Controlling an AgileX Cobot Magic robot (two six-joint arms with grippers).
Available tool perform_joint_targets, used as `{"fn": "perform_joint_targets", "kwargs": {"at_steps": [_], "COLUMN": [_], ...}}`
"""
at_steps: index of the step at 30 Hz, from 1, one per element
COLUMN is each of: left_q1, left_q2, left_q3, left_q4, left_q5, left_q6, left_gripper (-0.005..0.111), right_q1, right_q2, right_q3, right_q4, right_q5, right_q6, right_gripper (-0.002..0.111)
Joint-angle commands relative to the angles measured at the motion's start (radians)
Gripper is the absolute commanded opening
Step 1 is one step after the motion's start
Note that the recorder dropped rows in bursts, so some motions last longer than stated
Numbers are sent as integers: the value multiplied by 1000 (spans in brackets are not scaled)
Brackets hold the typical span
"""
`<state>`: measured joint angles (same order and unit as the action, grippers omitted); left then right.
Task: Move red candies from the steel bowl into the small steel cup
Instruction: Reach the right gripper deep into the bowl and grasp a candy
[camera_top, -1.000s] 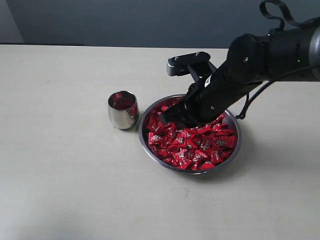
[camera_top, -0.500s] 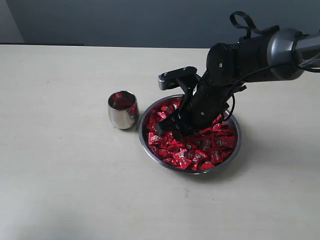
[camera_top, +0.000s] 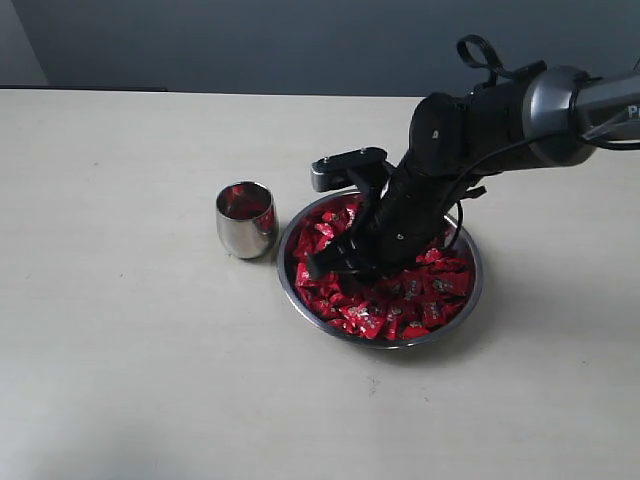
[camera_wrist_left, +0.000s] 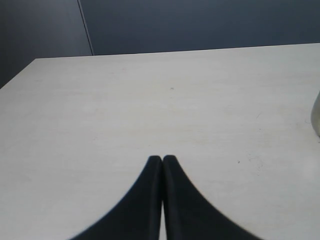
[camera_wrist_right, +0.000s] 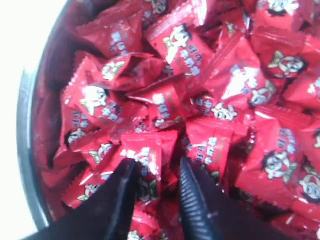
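Right pincer (camera_wrist_right: 159, 165) is in the steel bowl (camera_top: 385, 344), jaws part-open, straddling one wrapper, not visibly clamped. Best to sink the tips slightly, close on that single sweet, lift straight, then carry to the small steel cup (camera_top: 246, 225) just beside the bowl on the table (camera_top: 120, 350). Red candies (camera_top: 405, 290): shiny crinkled wrappers, heaped, likely slippery.

Exterior view: raised, angled down across table (camera_top: 130, 380) toward dark wall (camera_top: 250, 45); mid-distance, bowl (camera_top: 400, 343) and cup (camera_top: 245, 232) whole. Left wrist view: low, skims table toward wall; shares cup edge with exterior. Right wrist view: very close, looks down into bowl, also in exterior.
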<state>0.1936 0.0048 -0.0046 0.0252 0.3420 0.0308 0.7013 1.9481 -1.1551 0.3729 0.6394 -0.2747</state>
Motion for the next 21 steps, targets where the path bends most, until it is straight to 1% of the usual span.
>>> {"fn": "perform_joint_targets", "kwargs": {"at_steps": [1,7,10,14,21], "left_q1": [-7,-7,-7,-7,-7], "left_q2": [-5,-5,-5,-5,-5], "left_q3": [5,5,5,5,5], "left_q4": [2,2,2,2,2], "left_q5": [-8,-8,-8,-8,-8], "left_q6": [-1,-1,-1,-1,-1], "left_gripper": [0,0,0,0,0], "right_q1": [-1,-1,29,56,56], "right_q2": [1,14,61,73,71], "right_q3": [-8,-8,-8,-8,-80], "right_q4": [37,45,43,21,-13], "right_q5": [8,24,35,-4,49], "right_q6": [-47,-49,-51,-51,-45], "right_gripper": [30,30,30,30,30]}}
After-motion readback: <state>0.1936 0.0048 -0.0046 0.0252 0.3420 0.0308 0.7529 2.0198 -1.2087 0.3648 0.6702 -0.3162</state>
